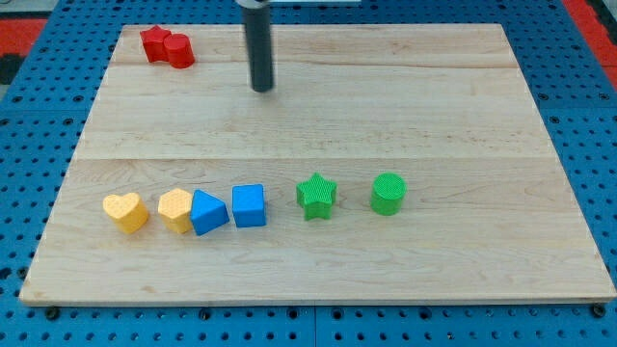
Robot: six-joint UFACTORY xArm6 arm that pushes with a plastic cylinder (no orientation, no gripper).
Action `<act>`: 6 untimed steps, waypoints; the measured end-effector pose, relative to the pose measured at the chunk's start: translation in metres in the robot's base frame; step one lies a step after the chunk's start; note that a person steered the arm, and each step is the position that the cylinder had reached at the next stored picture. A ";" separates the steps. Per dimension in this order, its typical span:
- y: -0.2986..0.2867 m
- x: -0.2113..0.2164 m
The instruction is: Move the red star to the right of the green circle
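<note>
Item: red star [154, 41], upper left of frame, touching a second red block [179, 51] (shape unclear). My tip [262, 89], bare rod, holding nothing, top centre, well right of the star. Goal: green circle [388, 193], lower right, free board on its right. Star lies left of tip, opp. side from goal.

Pale matt wooden board [386, 106]; smooth plastic-looking green circle [388, 193].
</note>
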State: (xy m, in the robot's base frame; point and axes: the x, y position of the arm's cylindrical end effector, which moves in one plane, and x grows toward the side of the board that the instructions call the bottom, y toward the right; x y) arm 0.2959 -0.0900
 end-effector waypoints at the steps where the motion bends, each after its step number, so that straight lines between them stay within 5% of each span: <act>1: -0.034 -0.070; 2: -0.042 -0.103; 4: -0.175 -0.087; 6: -0.060 -0.018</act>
State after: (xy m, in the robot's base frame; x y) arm 0.2778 -0.1503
